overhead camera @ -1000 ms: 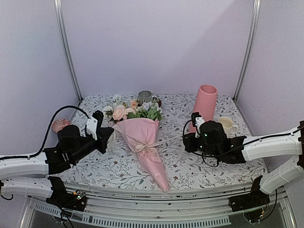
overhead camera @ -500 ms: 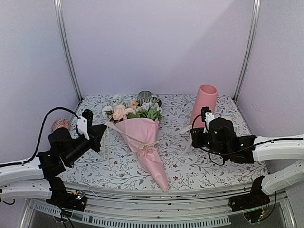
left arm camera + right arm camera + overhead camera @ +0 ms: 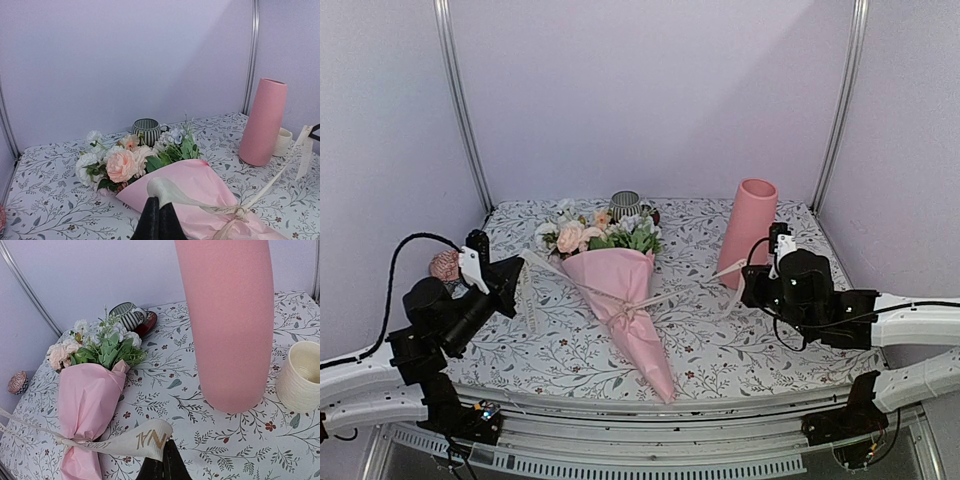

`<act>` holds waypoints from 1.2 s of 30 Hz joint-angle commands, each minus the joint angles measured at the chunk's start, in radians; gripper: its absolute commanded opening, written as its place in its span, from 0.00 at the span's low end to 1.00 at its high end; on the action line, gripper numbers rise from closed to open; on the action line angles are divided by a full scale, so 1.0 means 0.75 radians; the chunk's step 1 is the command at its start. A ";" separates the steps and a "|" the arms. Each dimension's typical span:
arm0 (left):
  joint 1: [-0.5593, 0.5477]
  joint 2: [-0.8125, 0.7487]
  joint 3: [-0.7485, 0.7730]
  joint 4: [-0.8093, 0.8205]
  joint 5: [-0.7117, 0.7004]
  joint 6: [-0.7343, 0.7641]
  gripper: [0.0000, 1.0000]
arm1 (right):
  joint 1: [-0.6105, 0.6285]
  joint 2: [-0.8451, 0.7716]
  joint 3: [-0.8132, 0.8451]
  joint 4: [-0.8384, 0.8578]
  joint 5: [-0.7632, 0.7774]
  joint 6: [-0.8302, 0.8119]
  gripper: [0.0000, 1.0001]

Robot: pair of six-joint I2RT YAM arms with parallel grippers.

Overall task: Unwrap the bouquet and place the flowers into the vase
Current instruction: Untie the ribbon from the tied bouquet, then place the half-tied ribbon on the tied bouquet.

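The bouquet [image 3: 623, 290] lies in the middle of the table, a pale pink paper cone with its tip toward me. Its flowers [image 3: 595, 235] point to the back. A cream ribbon [image 3: 623, 312] is still knotted round the cone's waist, and its two ends stretch out sideways. My left gripper [image 3: 520, 265] is shut on the left ribbon end [image 3: 172, 194], left of the cone. On the other side my right gripper [image 3: 747, 278] is shut on the right end [image 3: 135, 440], just in front of the tall pink vase [image 3: 748, 232].
A striped cup [image 3: 625, 204] on a red saucer [image 3: 148, 323] stands behind the flowers. A cream mug [image 3: 302, 375] sits right of the vase, close to my right arm. A small pink ball [image 3: 445, 263] lies at the table's left edge. Walls close in on three sides.
Both grippers have moved outward, left one to the left and right one to the right, drawing the ribbon ends apart until they stretch out from the knot. The bouquet has stayed put.
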 commanded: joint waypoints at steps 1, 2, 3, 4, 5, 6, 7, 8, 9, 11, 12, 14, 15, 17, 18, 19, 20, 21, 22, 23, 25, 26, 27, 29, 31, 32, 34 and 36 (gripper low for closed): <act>-0.014 -0.046 -0.016 -0.020 -0.088 -0.017 0.00 | -0.009 -0.081 -0.023 -0.054 0.117 0.040 0.03; -0.014 -0.057 -0.021 -0.020 -0.092 -0.016 0.00 | -0.010 -0.097 -0.031 -0.057 0.132 0.045 0.03; -0.015 -0.067 -0.023 -0.020 -0.099 -0.017 0.00 | -0.011 -0.113 -0.037 -0.057 0.145 0.050 0.03; -0.016 -0.076 -0.026 -0.022 -0.102 -0.017 0.00 | -0.011 -0.127 -0.046 -0.055 0.153 0.053 0.03; -0.015 -0.082 -0.028 -0.022 -0.105 -0.017 0.00 | -0.010 -0.138 -0.054 -0.050 0.157 0.055 0.03; -0.015 -0.083 -0.030 -0.021 -0.104 -0.016 0.00 | -0.011 -0.150 -0.061 -0.046 0.159 0.056 0.03; -0.016 -0.082 -0.029 -0.022 -0.101 -0.016 0.00 | -0.011 -0.156 -0.067 -0.040 0.158 0.056 0.03; -0.015 -0.081 -0.029 -0.023 -0.100 -0.016 0.00 | -0.010 -0.160 -0.073 -0.038 0.157 0.057 0.03; -0.015 -0.077 -0.028 -0.024 -0.100 -0.017 0.00 | -0.011 -0.162 -0.076 -0.039 0.157 0.060 0.03; -0.015 -0.070 -0.022 -0.031 -0.122 -0.021 0.00 | -0.010 -0.166 -0.078 -0.055 0.164 0.072 0.03; -0.016 -0.072 -0.021 -0.035 -0.143 -0.026 0.00 | -0.010 -0.169 -0.077 -0.064 0.171 0.082 0.03; -0.015 -0.081 -0.022 -0.050 -0.201 -0.040 0.00 | -0.010 -0.181 -0.081 -0.080 0.187 0.095 0.03; -0.015 -0.089 -0.021 -0.060 -0.234 -0.049 0.00 | -0.010 -0.188 -0.084 -0.085 0.194 0.104 0.03; -0.015 -0.109 -0.024 -0.074 -0.277 -0.058 0.00 | -0.010 -0.205 -0.093 -0.083 0.201 0.108 0.03; -0.016 -0.121 -0.027 -0.081 -0.287 -0.061 0.00 | -0.010 -0.212 -0.099 -0.086 0.206 0.110 0.03; -0.015 -0.133 -0.030 -0.087 -0.298 -0.065 0.00 | -0.010 -0.218 -0.104 -0.090 0.214 0.113 0.03; -0.015 -0.142 -0.032 -0.089 -0.312 -0.069 0.00 | -0.010 -0.222 -0.108 -0.097 0.221 0.119 0.03; -0.015 -0.152 -0.034 -0.094 -0.329 -0.073 0.00 | -0.011 -0.227 -0.112 -0.107 0.231 0.125 0.03; -0.015 -0.161 -0.036 -0.101 -0.348 -0.077 0.00 | -0.010 -0.231 -0.115 -0.118 0.243 0.142 0.03; -0.016 -0.167 -0.038 -0.107 -0.366 -0.083 0.00 | -0.010 -0.236 -0.117 -0.135 0.257 0.154 0.03; -0.015 -0.174 -0.038 -0.122 -0.426 -0.101 0.00 | -0.009 -0.238 -0.120 -0.175 0.287 0.207 0.03; -0.015 -0.177 -0.036 -0.130 -0.455 -0.110 0.00 | -0.011 -0.235 -0.121 -0.192 0.299 0.228 0.03; -0.015 -0.176 -0.036 -0.136 -0.488 -0.118 0.00 | -0.015 -0.230 -0.118 -0.209 0.304 0.249 0.04; -0.015 -0.175 -0.038 -0.142 -0.548 -0.130 0.00 | -0.022 -0.215 -0.114 -0.249 0.310 0.295 0.06; -0.015 -0.173 -0.038 -0.150 -0.625 -0.147 0.00 | -0.030 -0.199 -0.107 -0.304 0.322 0.347 0.11; -0.014 -0.170 -0.038 -0.156 -0.671 -0.156 0.01 | -0.035 -0.189 -0.100 -0.360 0.336 0.393 0.13; -0.015 -0.155 -0.032 -0.168 -0.832 -0.184 0.02 | -0.039 -0.180 -0.075 -0.561 0.417 0.541 0.16; -0.015 -0.132 -0.002 -0.256 -1.036 -0.290 0.07 | -0.052 -0.188 -0.066 -0.746 0.467 0.835 0.28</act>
